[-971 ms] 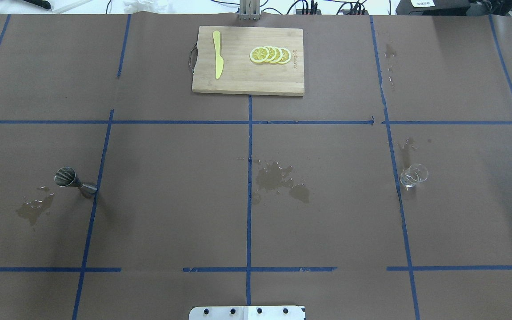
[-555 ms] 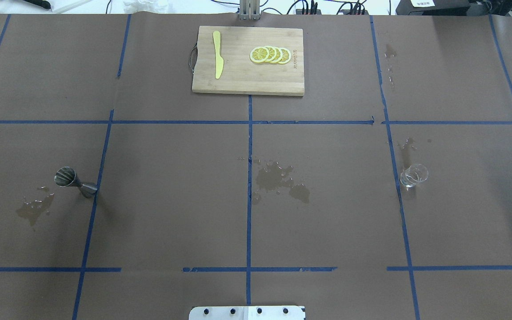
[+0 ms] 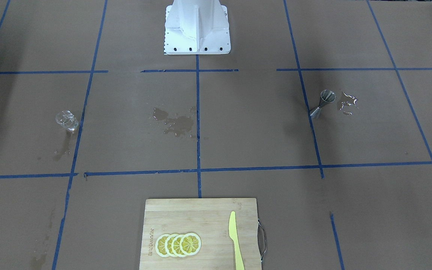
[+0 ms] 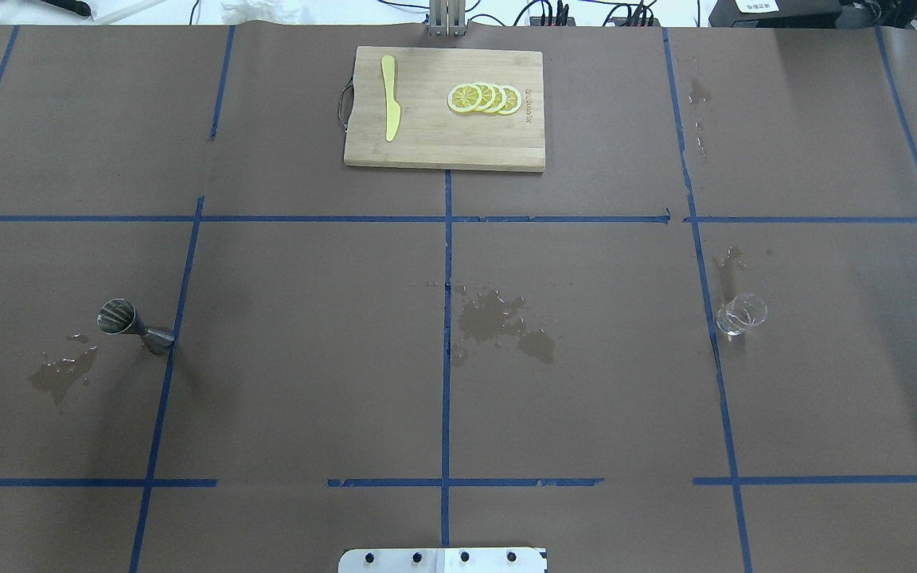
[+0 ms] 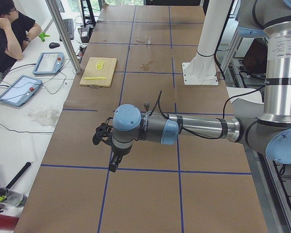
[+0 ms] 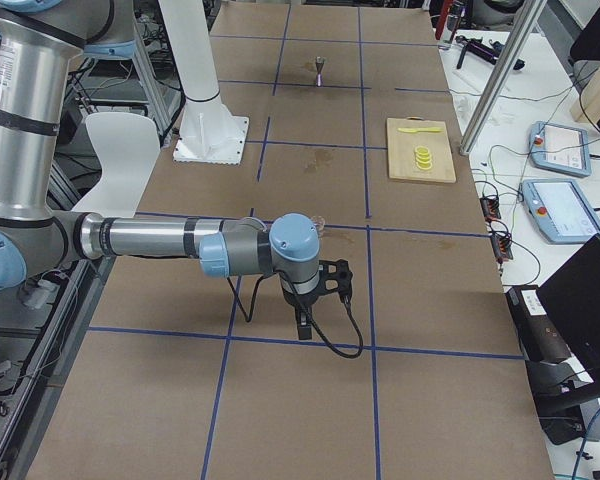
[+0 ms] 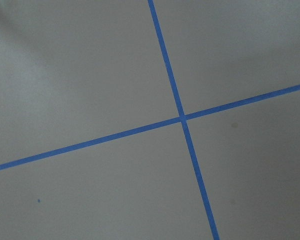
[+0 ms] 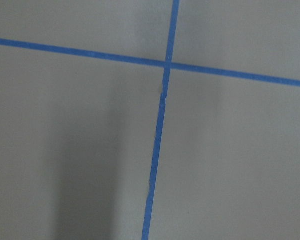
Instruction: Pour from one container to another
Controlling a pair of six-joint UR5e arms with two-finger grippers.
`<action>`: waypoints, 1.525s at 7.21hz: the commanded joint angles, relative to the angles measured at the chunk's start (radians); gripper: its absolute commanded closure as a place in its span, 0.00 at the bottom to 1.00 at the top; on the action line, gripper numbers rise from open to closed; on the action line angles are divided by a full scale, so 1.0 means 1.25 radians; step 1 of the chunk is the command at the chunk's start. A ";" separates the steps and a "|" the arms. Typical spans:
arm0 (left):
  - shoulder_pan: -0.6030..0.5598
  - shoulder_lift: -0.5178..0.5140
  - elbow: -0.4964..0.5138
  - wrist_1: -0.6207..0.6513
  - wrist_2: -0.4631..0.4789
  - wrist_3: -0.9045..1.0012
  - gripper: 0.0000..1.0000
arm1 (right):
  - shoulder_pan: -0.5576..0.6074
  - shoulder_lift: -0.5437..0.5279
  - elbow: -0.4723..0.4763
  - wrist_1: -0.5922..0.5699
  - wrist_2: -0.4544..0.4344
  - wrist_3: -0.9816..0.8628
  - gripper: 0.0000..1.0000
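Beyond each gripper, on the table (image 4: 307, 382), nothing is found changed since a second ago: the left gripper (image 5: 114, 164) and right gripper (image 6: 302, 326), both wide open, are held off, the glass (image 4: 739, 313) and jigger (image 4: 128, 325) left ungrasped, so pouring is judged unstarted.

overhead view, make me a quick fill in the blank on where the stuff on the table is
1. The steel jigger stands on the robot's ____ side of the table.
2. The glass tumbler stands on the robot's ____ side.
3. On the cutting board, the lemon slices lie beside a yellow ____.

Missing words: left; right; knife.
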 commanded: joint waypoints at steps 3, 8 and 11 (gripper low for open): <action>0.000 -0.002 0.045 -0.289 0.003 -0.003 0.00 | 0.000 0.042 -0.004 0.043 0.011 0.003 0.00; 0.005 0.002 0.040 -0.457 -0.087 -0.054 0.00 | 0.000 0.042 -0.002 0.047 0.041 0.011 0.00; 0.132 0.013 0.036 -0.580 -0.164 -0.210 0.00 | 0.000 0.040 0.002 0.049 0.041 0.032 0.00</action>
